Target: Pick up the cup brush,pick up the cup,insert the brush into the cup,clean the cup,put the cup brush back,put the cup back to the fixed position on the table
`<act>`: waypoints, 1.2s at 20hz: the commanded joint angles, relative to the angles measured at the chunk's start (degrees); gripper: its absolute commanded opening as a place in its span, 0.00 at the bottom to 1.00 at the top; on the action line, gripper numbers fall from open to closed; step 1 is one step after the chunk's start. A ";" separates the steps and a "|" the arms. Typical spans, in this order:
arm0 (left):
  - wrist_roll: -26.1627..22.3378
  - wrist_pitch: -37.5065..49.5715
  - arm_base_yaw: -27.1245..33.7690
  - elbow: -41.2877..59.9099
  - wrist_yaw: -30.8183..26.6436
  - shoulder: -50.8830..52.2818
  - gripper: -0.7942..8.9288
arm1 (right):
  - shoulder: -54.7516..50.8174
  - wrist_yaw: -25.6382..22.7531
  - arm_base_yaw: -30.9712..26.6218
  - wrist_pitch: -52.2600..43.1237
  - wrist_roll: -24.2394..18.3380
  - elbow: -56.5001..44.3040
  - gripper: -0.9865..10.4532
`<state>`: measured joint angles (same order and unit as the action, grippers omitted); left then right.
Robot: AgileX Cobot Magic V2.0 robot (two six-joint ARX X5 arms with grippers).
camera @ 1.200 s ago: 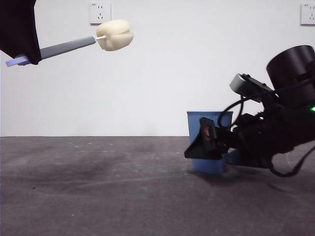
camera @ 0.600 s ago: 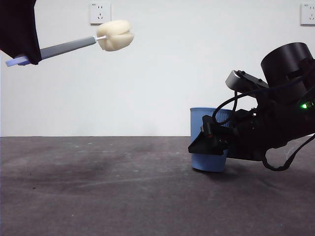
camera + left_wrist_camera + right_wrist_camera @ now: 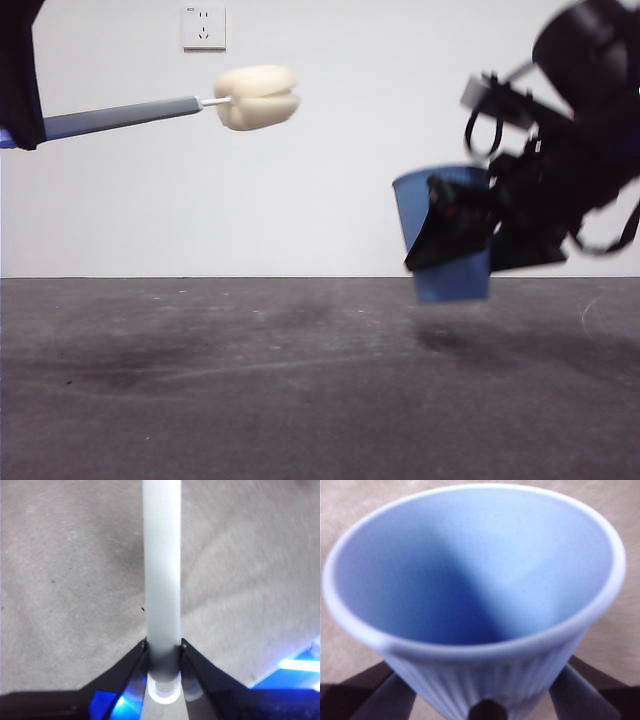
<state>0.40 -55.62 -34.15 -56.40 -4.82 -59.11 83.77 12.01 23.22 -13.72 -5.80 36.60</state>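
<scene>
A: Right gripper (image 3: pixel 455 235) clamps the cup (image 3: pixel 440 232), tilted, clear above the table (image 3: pixel 250 400). Arm blurred.

B: Left gripper (image 3: pixel 162 650), largely cut off, pinches the brush (image 3: pixel 190 103) level, high, well apart from the cup.

The cup (image 3: pixel 443 235) and right arm are motion-blurred; the cup brush (image 3: pixel 160 108) handle's left end is hidden.
</scene>
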 commanded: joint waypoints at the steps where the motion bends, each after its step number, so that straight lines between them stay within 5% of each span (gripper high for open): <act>1: -7.26 -0.98 0.13 0.39 1.88 0.09 0.07 | -2.84 -1.97 1.01 13.57 -6.27 3.69 0.07; 6: -15.04 -4.13 0.13 0.39 2.01 0.09 0.07 | -3.54 -7.85 3.98 35.47 -16.13 12.15 0.07; 11: -18.71 -6.08 -0.11 0.39 2.29 0.09 0.07 | -3.54 -18.34 7.23 45.42 -26.73 16.48 0.07; 20: -20.35 -7.45 -4.98 0.39 2.08 -2.49 0.07 | -3.54 -35.47 14.23 47.63 -46.01 20.85 0.07; 24: -20.11 -6.10 -6.12 0.39 2.19 -4.85 0.07 | -3.54 -38.05 17.14 47.54 -49.48 20.92 0.07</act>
<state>-19.49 -62.00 -40.12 -56.40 -2.79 -63.96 80.07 -25.76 40.27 34.09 -53.89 57.25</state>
